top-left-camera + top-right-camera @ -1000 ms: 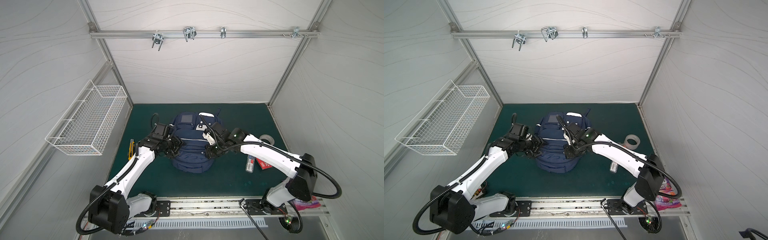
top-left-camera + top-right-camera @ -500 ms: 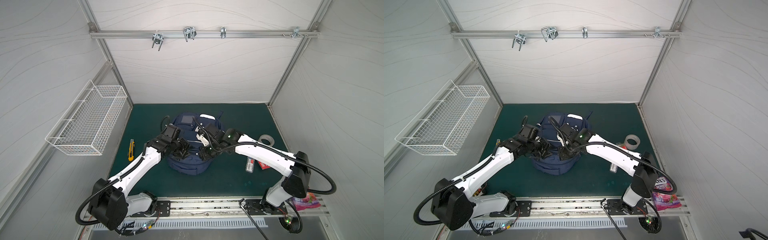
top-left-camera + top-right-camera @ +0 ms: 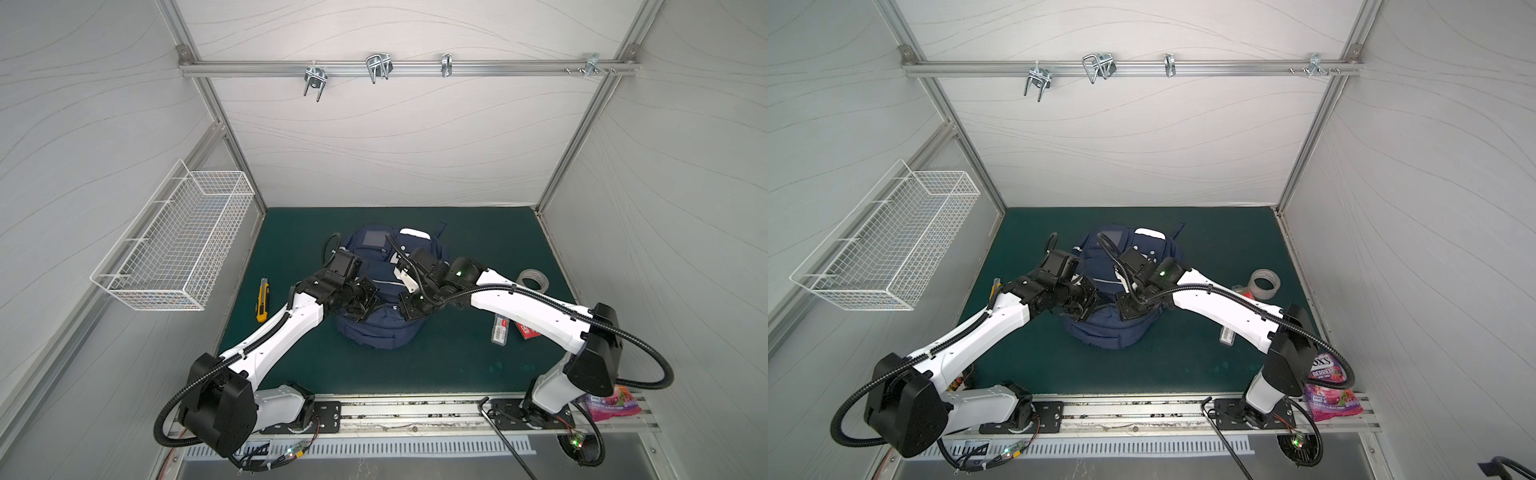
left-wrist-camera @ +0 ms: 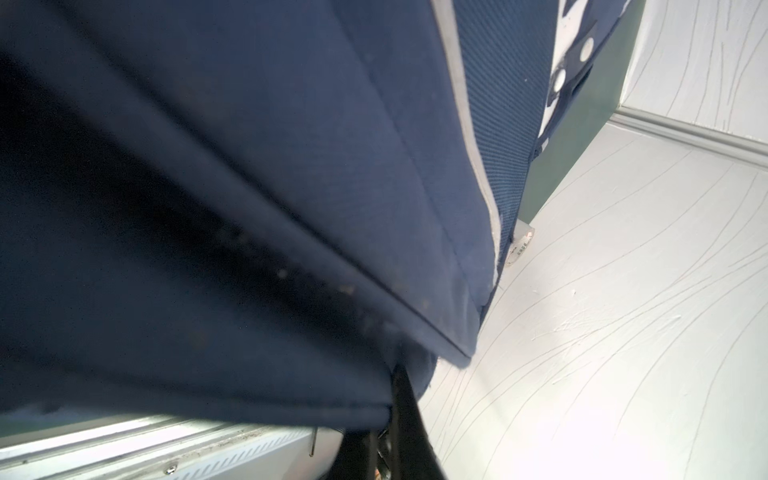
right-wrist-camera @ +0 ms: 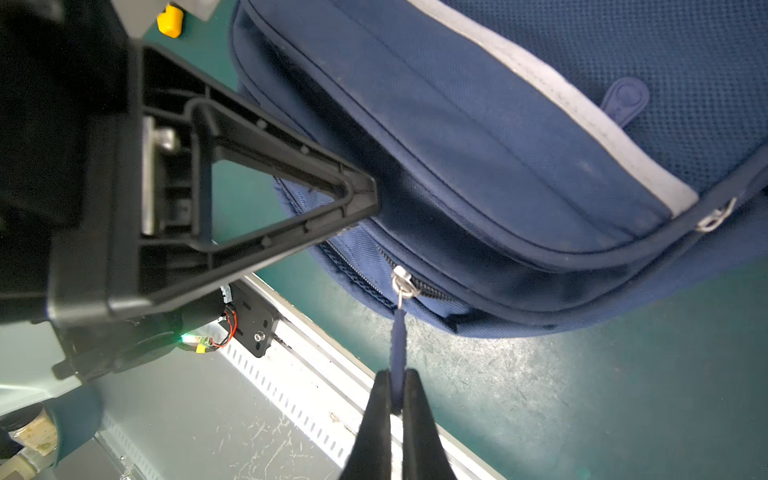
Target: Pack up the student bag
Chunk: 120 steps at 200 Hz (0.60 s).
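While the navy blue fabric student bag (image 3: 376, 332) with pale reflective stripes sits in the middle of the dark green surface (image 3: 436, 365), both arms reach over its near end. The right gripper (image 5: 395, 384) is clenched on the thin blue cord zipper pull (image 5: 397, 332), which runs straight from its metal slider. The left gripper (image 5: 368, 195) is pinched tight on the student bag's fabric beside that zipper. A yellow utility knife (image 3: 262, 300) lies well apart.

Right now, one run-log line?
stage: zipper grasp | left claw: shut on student bag fabric | right claw: shut on zipper pull
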Motion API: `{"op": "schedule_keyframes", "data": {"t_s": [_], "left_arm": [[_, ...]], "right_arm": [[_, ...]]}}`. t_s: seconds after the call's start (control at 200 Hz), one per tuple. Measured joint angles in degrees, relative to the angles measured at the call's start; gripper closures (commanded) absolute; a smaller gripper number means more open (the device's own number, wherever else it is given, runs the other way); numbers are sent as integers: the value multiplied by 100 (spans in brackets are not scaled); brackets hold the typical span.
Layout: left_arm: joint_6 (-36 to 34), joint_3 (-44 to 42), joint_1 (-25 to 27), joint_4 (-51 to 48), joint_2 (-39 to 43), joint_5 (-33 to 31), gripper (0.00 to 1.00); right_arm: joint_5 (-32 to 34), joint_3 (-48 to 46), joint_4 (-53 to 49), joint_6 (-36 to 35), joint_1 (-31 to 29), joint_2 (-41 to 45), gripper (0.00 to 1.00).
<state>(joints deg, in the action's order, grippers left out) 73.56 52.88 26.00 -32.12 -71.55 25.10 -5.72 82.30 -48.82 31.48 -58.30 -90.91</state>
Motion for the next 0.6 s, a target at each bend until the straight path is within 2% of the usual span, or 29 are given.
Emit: {"op": "schedule_keyframes", "data": {"t_s": [0.34, 0.6], "left_arm": [[-483, 0, 0, 33, 179, -74, 100], [-621, -2, -15, 57, 280, -133, 100]], "right_arm": [[-11, -1091, 313, -85, 667, 931, 100], [-55, -1425, 424, -374, 1482, 1073, 100]]}}
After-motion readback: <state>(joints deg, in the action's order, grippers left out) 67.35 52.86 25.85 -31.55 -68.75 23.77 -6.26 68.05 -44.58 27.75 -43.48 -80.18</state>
